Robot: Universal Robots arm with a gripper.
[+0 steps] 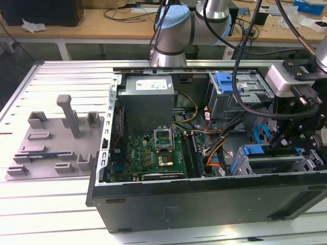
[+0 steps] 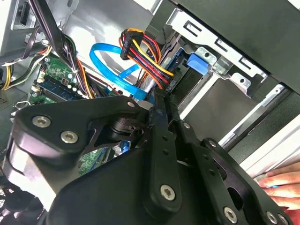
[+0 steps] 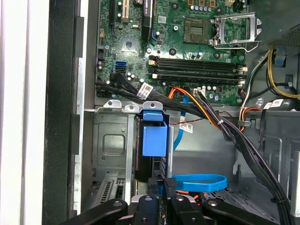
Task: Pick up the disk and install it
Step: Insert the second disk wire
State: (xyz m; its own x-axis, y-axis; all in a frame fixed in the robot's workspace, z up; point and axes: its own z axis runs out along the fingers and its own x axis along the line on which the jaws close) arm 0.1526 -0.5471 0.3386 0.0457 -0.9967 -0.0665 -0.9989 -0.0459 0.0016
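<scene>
Slatted metal table [image 1: 51,214] carries one open computer case [image 1: 204,204]. Over its drive cage [image 3: 110,150] hangs the single gripper [image 3: 163,187]; its jaws are clenched. Close by, the one disk [image 3: 154,138] stands edge-on in that cage, blue bracket outward, probably so it can slide along the rails. One blue cable [image 3: 197,183] loops beside it. One hand [image 2: 276,183] rests near the case.

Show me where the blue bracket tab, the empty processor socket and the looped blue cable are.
blue bracket tab [image 3: 154,137], first wrist view, on its flat front face.
processor socket [image 3: 197,29], first wrist view, on its dark centre.
looped blue cable [image 3: 199,182], first wrist view, on the flat band.
</scene>
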